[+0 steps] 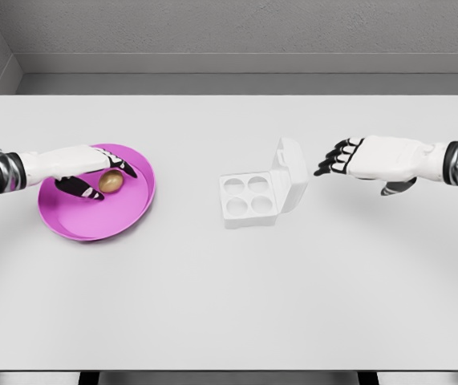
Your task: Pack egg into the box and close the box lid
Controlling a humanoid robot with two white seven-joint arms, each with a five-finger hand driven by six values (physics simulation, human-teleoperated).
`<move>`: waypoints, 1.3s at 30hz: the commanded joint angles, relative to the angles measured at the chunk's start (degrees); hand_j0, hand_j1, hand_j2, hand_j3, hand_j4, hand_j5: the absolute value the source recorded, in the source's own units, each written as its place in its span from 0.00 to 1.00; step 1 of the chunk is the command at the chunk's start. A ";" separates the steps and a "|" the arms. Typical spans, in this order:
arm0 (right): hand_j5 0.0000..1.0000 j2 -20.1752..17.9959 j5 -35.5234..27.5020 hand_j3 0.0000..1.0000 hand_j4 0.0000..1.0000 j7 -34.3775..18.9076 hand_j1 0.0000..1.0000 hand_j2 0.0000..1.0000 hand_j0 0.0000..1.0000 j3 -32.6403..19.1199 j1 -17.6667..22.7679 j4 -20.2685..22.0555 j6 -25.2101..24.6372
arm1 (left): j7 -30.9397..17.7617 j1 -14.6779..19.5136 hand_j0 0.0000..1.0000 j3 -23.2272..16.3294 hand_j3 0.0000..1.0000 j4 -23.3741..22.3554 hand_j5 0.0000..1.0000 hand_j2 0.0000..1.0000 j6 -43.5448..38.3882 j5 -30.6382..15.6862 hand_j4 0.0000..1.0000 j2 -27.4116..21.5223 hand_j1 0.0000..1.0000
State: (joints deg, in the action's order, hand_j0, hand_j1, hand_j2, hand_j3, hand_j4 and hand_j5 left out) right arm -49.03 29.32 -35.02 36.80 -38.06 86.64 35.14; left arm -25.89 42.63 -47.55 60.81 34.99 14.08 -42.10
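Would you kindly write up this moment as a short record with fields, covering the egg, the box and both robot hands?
egg: brown egg lying in the pink plate, not yet in the box
box: white egg box near the table's middle, four empty cups, lid open and standing on its right side
left robot hand: left robot hand over the plate, fingers around the egg; firm grasp cannot be told
right robot hand: right robot hand hovers right of the lid, fingers spread, holding nothing
surface: white table
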 commanded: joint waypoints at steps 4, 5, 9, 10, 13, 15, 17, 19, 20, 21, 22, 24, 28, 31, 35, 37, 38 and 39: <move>1.00 0.08 -0.23 1.00 1.00 0.02 1.00 1.00 1.00 0.37 -0.09 -0.07 -0.14 | 0.05 0.00 0.73 -0.08 0.73 -0.43 0.73 0.73 0.01 0.51 0.73 0.71 0.73; 1.00 0.08 -0.23 1.00 1.00 0.02 1.00 1.00 1.00 0.37 -0.09 -0.07 -0.14 | -0.04 0.00 0.73 -0.08 0.73 -0.43 0.73 0.73 0.01 0.51 0.73 0.71 0.73; 1.00 0.08 -0.23 1.00 1.00 0.02 1.00 1.00 1.00 0.37 -0.09 0.02 -0.14 | -0.04 0.00 0.65 -0.08 0.65 -0.43 0.65 0.65 0.01 0.51 0.65 0.62 0.65; 1.00 0.08 -0.23 1.00 1.00 0.02 1.00 1.00 1.00 0.37 -0.09 0.02 -0.14 | -0.04 0.00 0.60 -0.08 0.60 -0.43 0.60 0.60 0.01 0.51 0.60 0.62 0.60; 1.00 0.08 -0.23 1.00 1.00 0.02 1.00 1.00 1.00 0.37 -0.09 0.02 -0.14 | -0.83 0.00 0.51 0.01 0.51 -0.43 0.51 0.51 0.01 0.43 0.51 0.53 0.51; 1.00 0.08 -0.14 1.00 1.00 0.02 1.00 1.00 1.00 0.37 -0.09 0.02 -0.14 | -0.83 0.00 0.50 0.01 0.50 -0.34 0.50 0.50 0.01 0.43 0.50 0.53 0.50; 1.00 0.07 -0.14 1.00 1.00 0.02 1.00 1.00 1.00 0.37 -0.18 0.02 -0.14 | -0.83 0.35 0.48 0.01 0.48 -0.25 0.48 0.48 0.01 0.43 0.48 0.44 0.48; 1.00 -0.01 -0.23 1.00 1.00 0.02 1.00 1.00 1.00 0.37 -0.18 0.02 -0.14 | -0.74 0.79 0.45 0.01 0.45 0.10 0.45 0.45 0.01 0.25 0.45 0.18 0.45; 1.00 -0.01 -0.23 1.00 1.00 0.02 1.00 1.00 1.00 0.37 -0.18 0.02 -0.14 | -0.74 1.05 0.43 0.01 0.43 0.10 0.43 0.43 0.01 0.16 0.43 0.09 0.43; 1.00 -0.01 -0.23 1.00 1.00 0.02 1.00 1.00 1.00 0.37 -0.18 0.02 -0.14 | -0.74 1.23 0.42 0.18 0.42 0.19 0.42 0.42 0.01 0.07 0.42 -0.08 0.42; 1.00 -0.01 -0.23 1.00 1.00 0.02 1.00 1.00 1.00 0.37 -0.18 0.02 -0.14 | -0.74 1.85 0.41 0.27 0.41 0.19 0.41 0.41 0.01 -0.01 0.41 -0.17 0.41; 1.00 -0.01 -0.23 1.00 1.00 0.02 1.00 1.00 1.00 0.37 -0.18 0.02 -0.14 | -0.66 2.02 0.41 0.27 0.41 0.36 0.41 0.41 0.01 -0.19 0.41 -0.17 0.41; 1.00 -0.01 -0.23 1.00 1.00 0.02 1.00 1.00 1.00 0.46 -0.18 0.02 -0.14 | -0.66 2.90 0.40 0.18 0.40 2.03 0.40 0.40 0.01 -0.19 0.40 0.88 0.40; 1.00 -0.01 -0.23 1.00 1.00 0.02 1.00 1.00 1.00 0.46 -0.18 0.02 -0.14 | -0.83 3.08 0.40 -0.26 0.40 3.00 0.40 0.40 0.01 -0.01 0.40 4.57 0.40; 1.00 -0.01 -0.23 1.00 1.00 0.02 1.00 1.00 1.00 0.46 -0.18 0.02 -0.14 | -0.83 3.51 0.40 -1.31 0.40 5.46 0.40 0.40 0.01 0.16 0.40 8.00 0.40; 1.00 -0.01 -0.23 1.00 1.00 0.02 1.00 1.00 1.00 0.46 -0.18 0.02 -0.14 | -0.83 3.87 0.40 -1.66 0.40 5.46 0.40 0.40 0.01 0.34 0.40 10.90 0.40; 1.00 -0.01 -0.23 1.00 1.00 0.02 1.00 1.00 1.00 0.46 -0.18 0.02 -0.14 | -0.83 4.57 0.40 -2.54 0.40 5.37 0.40 0.40 0.01 0.34 0.40 11.87 0.40; 1.00 -0.01 -0.23 1.00 1.00 0.02 1.00 1.00 1.00 0.46 -0.18 0.02 -0.14 | -0.83 4.92 0.40 -2.81 0.40 5.37 0.40 0.40 0.01 0.34 0.40 13.45 0.40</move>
State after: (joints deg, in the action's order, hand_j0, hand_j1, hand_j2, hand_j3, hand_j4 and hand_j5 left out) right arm -48.98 29.33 -35.02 37.29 -38.23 86.65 35.14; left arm -26.76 47.81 -49.69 65.97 35.14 14.85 -31.31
